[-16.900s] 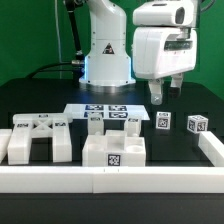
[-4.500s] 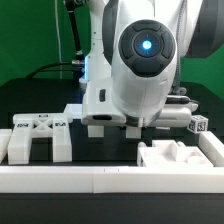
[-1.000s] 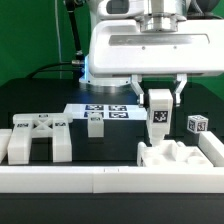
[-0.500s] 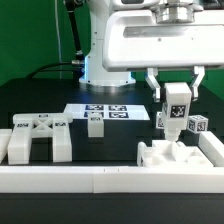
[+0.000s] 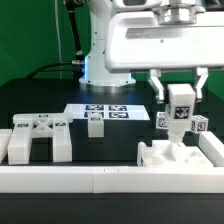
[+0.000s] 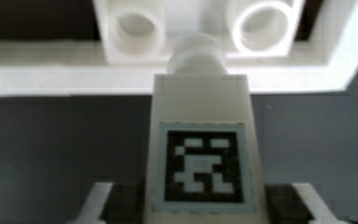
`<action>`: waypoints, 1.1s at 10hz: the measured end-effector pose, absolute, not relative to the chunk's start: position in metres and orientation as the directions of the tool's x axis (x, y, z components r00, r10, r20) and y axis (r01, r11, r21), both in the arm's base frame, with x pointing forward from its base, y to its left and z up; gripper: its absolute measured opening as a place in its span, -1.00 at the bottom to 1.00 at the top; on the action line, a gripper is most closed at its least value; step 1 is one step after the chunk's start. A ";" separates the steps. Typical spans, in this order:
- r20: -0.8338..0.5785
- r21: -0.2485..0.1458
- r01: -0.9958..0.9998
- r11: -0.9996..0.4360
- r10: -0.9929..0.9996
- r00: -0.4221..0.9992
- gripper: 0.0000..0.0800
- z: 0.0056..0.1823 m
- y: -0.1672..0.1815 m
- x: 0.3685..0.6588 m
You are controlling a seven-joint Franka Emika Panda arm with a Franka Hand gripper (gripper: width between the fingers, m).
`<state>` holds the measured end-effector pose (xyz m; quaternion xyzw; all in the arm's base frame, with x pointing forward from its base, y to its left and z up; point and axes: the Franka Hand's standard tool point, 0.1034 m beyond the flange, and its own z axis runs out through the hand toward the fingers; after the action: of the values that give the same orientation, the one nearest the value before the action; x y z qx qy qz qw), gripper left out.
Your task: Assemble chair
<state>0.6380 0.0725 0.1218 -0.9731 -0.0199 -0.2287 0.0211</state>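
Observation:
My gripper point(image 5: 180, 100) is shut on a white chair leg point(image 5: 179, 113) that bears a black-and-white tag and hangs upright. Its lower end is just over the white seat block point(image 5: 168, 157) at the exterior view's right; contact cannot be told. In the wrist view the leg point(image 6: 202, 120) runs from between my fingers point(image 6: 105, 200) toward the seat block point(image 6: 194, 35), and its narrow tip lies between two round holes. A big white chair part point(image 5: 35, 140) stands at the left. A small leg point(image 5: 95, 125) stands mid-table.
The marker board point(image 5: 105, 110) lies flat behind the small leg. A tagged white block point(image 5: 200, 125) sits at the right, close behind the held leg. A low white wall point(image 5: 100, 180) runs along the front and continues up the right side point(image 5: 214, 150). The robot base point(image 5: 105, 65) stands behind.
My gripper has carried the leg toward the exterior view's right and slightly higher, from beside the seat block's left part to over its right part. The other parts have not moved.

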 end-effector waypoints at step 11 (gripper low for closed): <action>0.561 -0.009 0.108 -0.994 0.084 0.824 -0.27 0.096 0.106 0.624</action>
<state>0.6237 0.1058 0.0956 -0.9546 -0.0502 -0.2928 0.0201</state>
